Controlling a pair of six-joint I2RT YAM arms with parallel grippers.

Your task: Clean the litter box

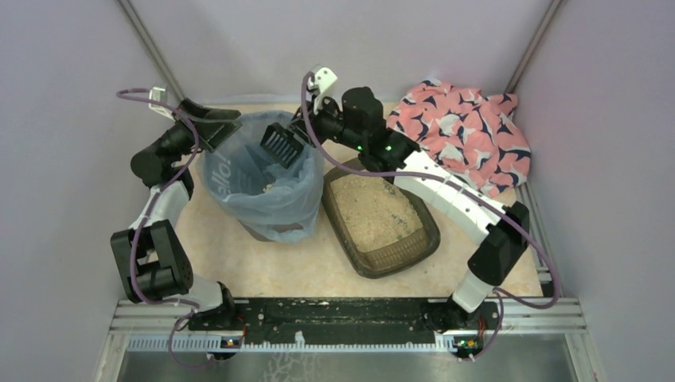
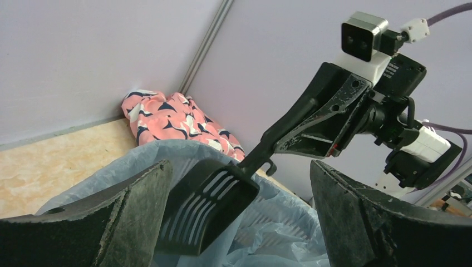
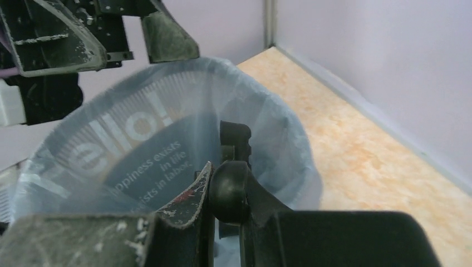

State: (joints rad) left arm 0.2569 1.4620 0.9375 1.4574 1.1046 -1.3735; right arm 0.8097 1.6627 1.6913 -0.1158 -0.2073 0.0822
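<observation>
Right gripper (image 1: 301, 127) clamped on the scoop (image 1: 280, 146), poised over the bin (image 1: 225, 177). Litter box (image 1: 396, 256) lies on the tabletop (image 1: 271, 270) at its four o'clock, long axis eleven-to-five, nearer this side. Left gripper (image 1: 229, 126) gapes wide and empty at the bin's ten o'clock.

The right gripper (image 1: 305, 131) clamps the scoop (image 1: 280, 146) by its handle; the scoop head extends beyond the jaws, over the bin (image 1: 239, 181). The left gripper (image 1: 228, 127), jaws spread, faces it.
</observation>
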